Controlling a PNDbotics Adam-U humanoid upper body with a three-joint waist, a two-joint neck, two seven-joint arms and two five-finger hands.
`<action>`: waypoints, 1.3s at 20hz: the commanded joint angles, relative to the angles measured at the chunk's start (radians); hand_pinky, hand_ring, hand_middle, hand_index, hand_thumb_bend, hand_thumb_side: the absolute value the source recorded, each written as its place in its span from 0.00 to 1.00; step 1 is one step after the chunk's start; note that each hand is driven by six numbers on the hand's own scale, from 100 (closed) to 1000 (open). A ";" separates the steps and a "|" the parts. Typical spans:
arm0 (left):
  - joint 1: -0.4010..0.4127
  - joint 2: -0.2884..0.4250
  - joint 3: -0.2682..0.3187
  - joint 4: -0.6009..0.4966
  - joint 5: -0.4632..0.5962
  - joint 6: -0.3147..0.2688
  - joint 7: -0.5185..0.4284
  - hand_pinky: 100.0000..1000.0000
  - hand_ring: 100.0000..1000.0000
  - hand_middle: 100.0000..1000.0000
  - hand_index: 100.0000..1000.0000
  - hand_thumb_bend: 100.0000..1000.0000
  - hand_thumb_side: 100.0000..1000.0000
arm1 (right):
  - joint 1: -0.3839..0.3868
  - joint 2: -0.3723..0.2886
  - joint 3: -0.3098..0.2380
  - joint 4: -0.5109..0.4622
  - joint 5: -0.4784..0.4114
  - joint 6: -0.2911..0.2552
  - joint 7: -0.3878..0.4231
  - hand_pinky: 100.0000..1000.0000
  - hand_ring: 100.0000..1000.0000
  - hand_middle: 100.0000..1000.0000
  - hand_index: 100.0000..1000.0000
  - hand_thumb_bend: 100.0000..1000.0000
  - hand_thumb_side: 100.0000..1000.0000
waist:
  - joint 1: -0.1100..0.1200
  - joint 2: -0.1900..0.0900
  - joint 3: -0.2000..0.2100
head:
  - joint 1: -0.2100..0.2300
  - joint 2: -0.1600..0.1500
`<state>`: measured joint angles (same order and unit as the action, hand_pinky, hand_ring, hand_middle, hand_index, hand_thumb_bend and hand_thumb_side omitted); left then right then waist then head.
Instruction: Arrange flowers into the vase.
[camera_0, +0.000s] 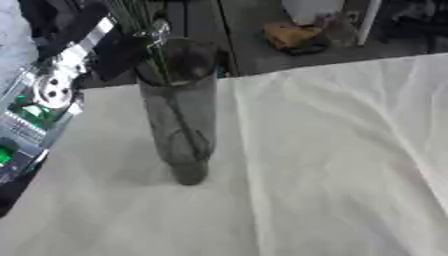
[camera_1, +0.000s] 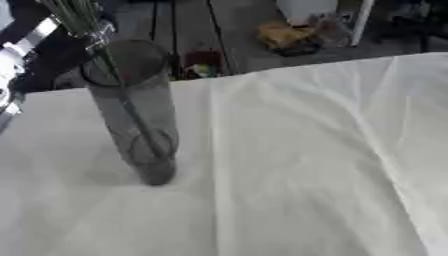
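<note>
A tall, clear, dark-tinted glass vase (camera_0: 179, 120) stands upright on the desk (camera_0: 332, 165), which is covered with a creased white cloth, at the desk's left side near its far edge. Thin green flower stems (camera_0: 149, 35) stand inside it, slanting from the base up past the rim and out of view at the top.

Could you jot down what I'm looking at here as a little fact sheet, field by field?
vase: clear tall glass vase, upright on the cloth
stems: thin green stems run down inside the vase and stick out of its mouth
left hand: dark hand by the vase mouth at the stems; fingers too blurred to read
right hand: not visible
cloth: white cloth, creased
background: floor with an orange thing beyond the table
</note>
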<state>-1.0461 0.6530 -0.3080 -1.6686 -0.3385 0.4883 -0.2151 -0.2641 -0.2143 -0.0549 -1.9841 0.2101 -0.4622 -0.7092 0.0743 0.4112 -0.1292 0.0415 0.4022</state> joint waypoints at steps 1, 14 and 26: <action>-0.009 0.037 0.017 -0.013 -0.036 -0.003 -0.075 0.77 0.98 1.00 1.00 0.00 0.87 | -0.005 -0.009 -0.005 -0.016 0.002 -0.013 -0.012 0.69 0.75 0.48 0.81 0.00 1.00 | -0.003 -0.027 0.002 | -0.002 -0.011; -0.011 0.047 0.066 -0.038 -0.063 0.011 -0.143 0.78 0.99 1.00 1.00 0.00 0.92 | 0.001 -0.006 -0.005 -0.016 -0.006 -0.009 -0.008 0.69 0.76 0.47 0.81 0.00 1.00 | -0.005 -0.031 0.005 | -0.002 -0.014; -0.024 0.044 0.074 -0.026 -0.039 0.006 -0.130 0.80 0.99 1.00 1.00 0.00 0.95 | 0.005 -0.006 -0.006 -0.016 -0.006 -0.006 -0.009 0.69 0.76 0.47 0.81 0.00 1.00 | -0.004 -0.034 0.004 | 0.002 -0.019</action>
<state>-1.0482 0.6696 -0.2524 -1.6895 -0.3818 0.4975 -0.3463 -0.2547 -0.2141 -0.0549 -1.9841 0.2083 -0.4613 -0.7090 0.0733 0.4051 -0.1251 0.0419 0.3943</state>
